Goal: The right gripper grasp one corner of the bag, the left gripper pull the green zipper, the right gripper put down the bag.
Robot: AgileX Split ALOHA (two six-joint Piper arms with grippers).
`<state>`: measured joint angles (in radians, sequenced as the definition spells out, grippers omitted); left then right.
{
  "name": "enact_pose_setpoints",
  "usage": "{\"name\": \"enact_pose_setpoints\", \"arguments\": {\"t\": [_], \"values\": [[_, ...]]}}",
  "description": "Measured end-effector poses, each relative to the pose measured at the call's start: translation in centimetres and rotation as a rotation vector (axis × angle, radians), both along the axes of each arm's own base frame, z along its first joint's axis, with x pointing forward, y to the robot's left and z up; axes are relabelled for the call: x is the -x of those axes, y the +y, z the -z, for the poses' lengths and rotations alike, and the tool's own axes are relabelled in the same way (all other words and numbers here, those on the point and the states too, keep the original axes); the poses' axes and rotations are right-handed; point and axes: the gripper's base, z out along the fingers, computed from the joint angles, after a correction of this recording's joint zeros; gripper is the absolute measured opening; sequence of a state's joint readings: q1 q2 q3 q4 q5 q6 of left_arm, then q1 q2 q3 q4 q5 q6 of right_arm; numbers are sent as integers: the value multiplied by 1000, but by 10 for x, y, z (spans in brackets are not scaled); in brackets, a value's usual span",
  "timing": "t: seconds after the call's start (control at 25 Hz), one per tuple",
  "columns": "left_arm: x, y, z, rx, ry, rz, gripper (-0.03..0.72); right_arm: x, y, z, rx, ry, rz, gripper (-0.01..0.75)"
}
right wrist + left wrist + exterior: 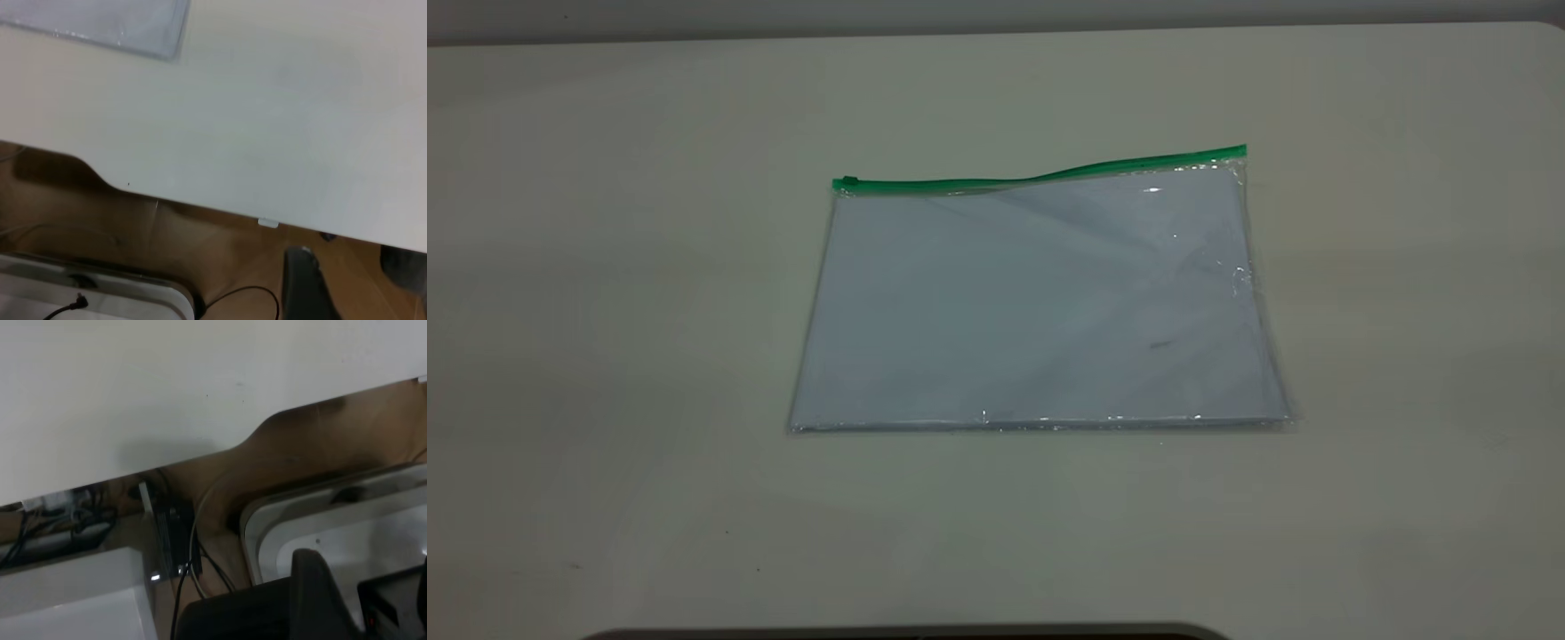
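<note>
The bag [1040, 302], a flat clear pouch with pale sheets inside, lies on the table's middle in the exterior view. The green zipper [1040, 178] runs along its far long edge, with the small slider tab [847, 183] at the left end. Neither arm shows in the exterior view. My left gripper [367, 587] hangs off the table's edge over the floor, its dark fingers [313, 587] apart with nothing between them. My right gripper [353, 273] also sits beyond the table's edge, its fingers [303, 287] apart and empty. One corner of the bag [120, 23] shows far off in the right wrist view.
The pale table [605, 311] spreads wide around the bag. Beside the table's notched edge [260, 430] the left wrist view shows a brown floor, cables [193, 553], a white box [73, 600] and a grey-white base [320, 520]. A dark strip [907, 633] lines the table's near edge.
</note>
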<state>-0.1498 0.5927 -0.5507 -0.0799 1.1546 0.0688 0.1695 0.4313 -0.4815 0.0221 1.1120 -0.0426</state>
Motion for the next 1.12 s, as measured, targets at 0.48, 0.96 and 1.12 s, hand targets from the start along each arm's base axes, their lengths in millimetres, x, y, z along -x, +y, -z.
{"name": "enact_pose_setpoints", "arguments": {"t": [0.48, 0.96, 1.12], "values": [[41, 6, 3, 45, -284, -4, 431, 1, 0, -1, -11, -7, 3, 460], [63, 9, 1, 68, -439, -13, 431, 16, -5, -6, -31, -121, 87, 456], [64, 9, 1, 54, -441, -78, 431, 38, -8, -10, -44, -276, 144, 456]]}}
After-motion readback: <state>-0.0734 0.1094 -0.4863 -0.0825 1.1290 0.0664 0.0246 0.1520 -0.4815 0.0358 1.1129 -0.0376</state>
